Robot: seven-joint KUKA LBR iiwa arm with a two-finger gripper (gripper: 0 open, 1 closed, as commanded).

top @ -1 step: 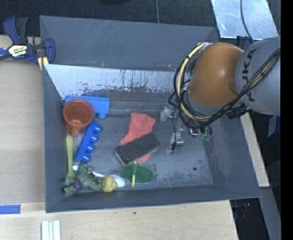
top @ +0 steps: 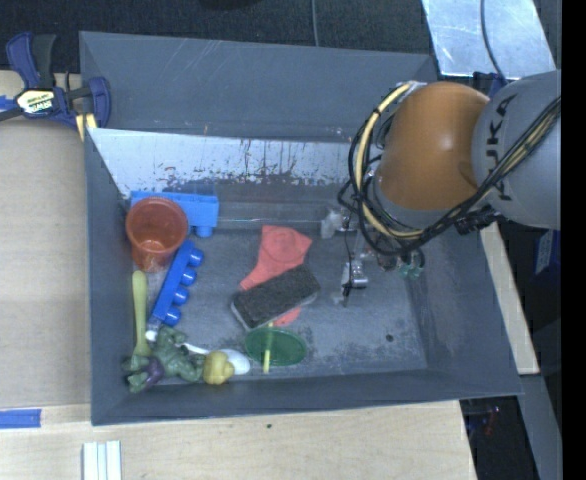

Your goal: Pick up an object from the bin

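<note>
My gripper [top: 353,280] hangs under the orange wrist cover over the bin's right half, with a metal fingertip showing just above the floor. To its left lies a dark grey sponge block [top: 275,297], resting partly on a red cloth [top: 279,251] near the bin's middle. A green round lid with a stem [top: 275,348] sits just below the sponge. Nothing shows between the fingers.
An orange cup [top: 155,230] and a blue block [top: 201,211] stand at the back left. A blue studded brick [top: 176,287], a yellow-green stick [top: 139,308] and a heap of small toys [top: 178,364] line the left and front. Bare floor lies under the gripper.
</note>
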